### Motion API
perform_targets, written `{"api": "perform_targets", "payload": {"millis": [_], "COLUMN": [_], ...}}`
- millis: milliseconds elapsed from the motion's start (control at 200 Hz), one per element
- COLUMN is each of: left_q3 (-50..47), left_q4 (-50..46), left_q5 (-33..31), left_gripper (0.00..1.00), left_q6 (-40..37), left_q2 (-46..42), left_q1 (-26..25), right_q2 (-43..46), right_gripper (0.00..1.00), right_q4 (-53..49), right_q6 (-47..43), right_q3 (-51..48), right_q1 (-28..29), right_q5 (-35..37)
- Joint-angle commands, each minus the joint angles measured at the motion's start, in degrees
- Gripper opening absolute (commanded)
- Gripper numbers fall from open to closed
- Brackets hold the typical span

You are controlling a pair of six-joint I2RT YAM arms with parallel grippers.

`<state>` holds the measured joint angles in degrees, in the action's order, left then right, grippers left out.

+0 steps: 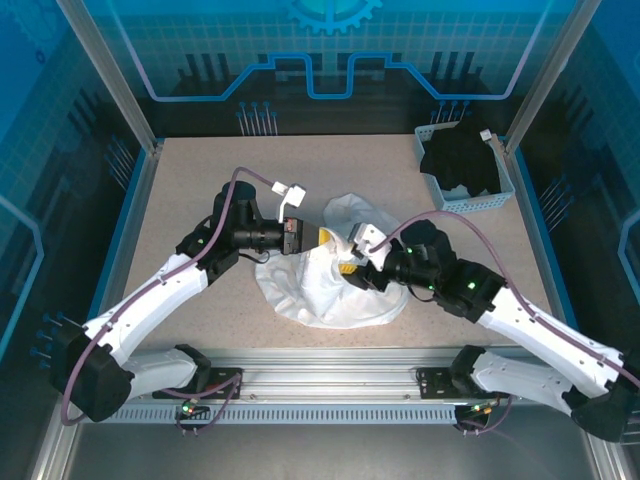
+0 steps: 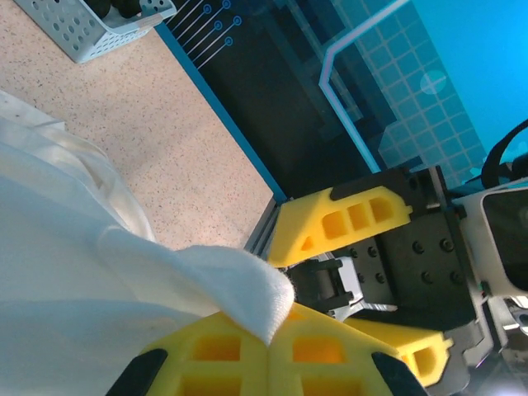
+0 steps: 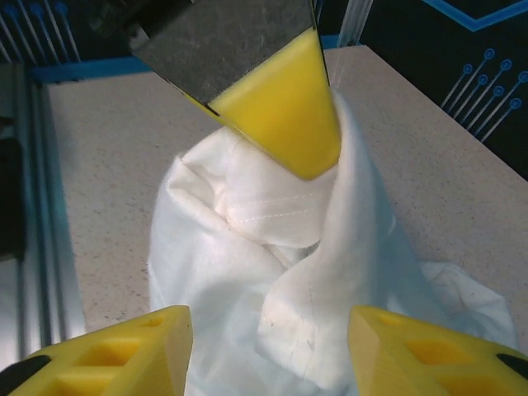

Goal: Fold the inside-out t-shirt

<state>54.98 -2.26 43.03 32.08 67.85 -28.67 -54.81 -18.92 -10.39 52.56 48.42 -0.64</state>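
T-shirt: the white thin cotton t-shirt (image 1: pixel 330 290) lies bunched in a rumpled heap at the middle of the speckled beige table (image 1: pixel 200 180), between the two arms, with one part drawn up into a peak.

Seam: in the right wrist view a stitched hem (image 3: pixel 272 216) runs across the raised folds just below the peak.

Left gripper: the left gripper (image 1: pixel 322 238) reaches in from the left. Its yellow foam fingers (image 2: pixel 322 355) are pressed together on a folded tip of the white cloth, holding it up off the heap.

Right gripper: the right gripper (image 1: pixel 358 255) faces the left one from the right, close to it. Its yellow fingers (image 3: pixel 115 351) stand well apart with the lifted cloth between them, not clamped.

Basket: a pale perforated plastic basket (image 1: pixel 470 200) sits at the far right corner of the table, well apart from the t-shirt.

Basket contents: a black garment (image 1: pixel 460 155) fills it and rises above the rim.
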Motion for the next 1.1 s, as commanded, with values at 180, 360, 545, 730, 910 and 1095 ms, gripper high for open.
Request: {"api": "perform_targets", "payload": {"millis": [180,360,545,730,910,1095], "left_q3": [-0.1,1.3,0.8,-0.2,0.1,2.3], "left_q4": [-0.9,-6.8,-7.1,-8.6,-14.5,-21.6], "left_q5": [-1.5,-7.7,-8.6,-15.9,-28.9,-47.6], "left_gripper": [0.00,0.00,0.00,0.12,0.32,0.53], "left_q6": [2.0,-0.4,-1.2,-3.9,-8.3,-16.1], "left_q2": [-1.3,-1.2,-1.4,-3.4,-6.2,-10.0], "left_q1": [0.2,0.7,3.4,3.7,1.7,-7.0], "right_q2": [-6.5,-3.3,-0.3,-4.9,-11.0,-14.9], "right_gripper": [0.47,0.15,0.00,0.00,0.00,0.00], "right_q4": [7.6,9.1,9.6,10.0,13.3,18.0], "right_q6": [1.0,2.3,9.3,17.5,26.5,35.0], "right_q3": [0.2,-1.3,-1.8,2.4,5.7,6.4], "right_q1": [4.1,2.4,-8.6,-14.9,-15.0,-15.4], "right_q5": [18.9,16.6,-5.8,-27.2,-37.4,-39.8]}}
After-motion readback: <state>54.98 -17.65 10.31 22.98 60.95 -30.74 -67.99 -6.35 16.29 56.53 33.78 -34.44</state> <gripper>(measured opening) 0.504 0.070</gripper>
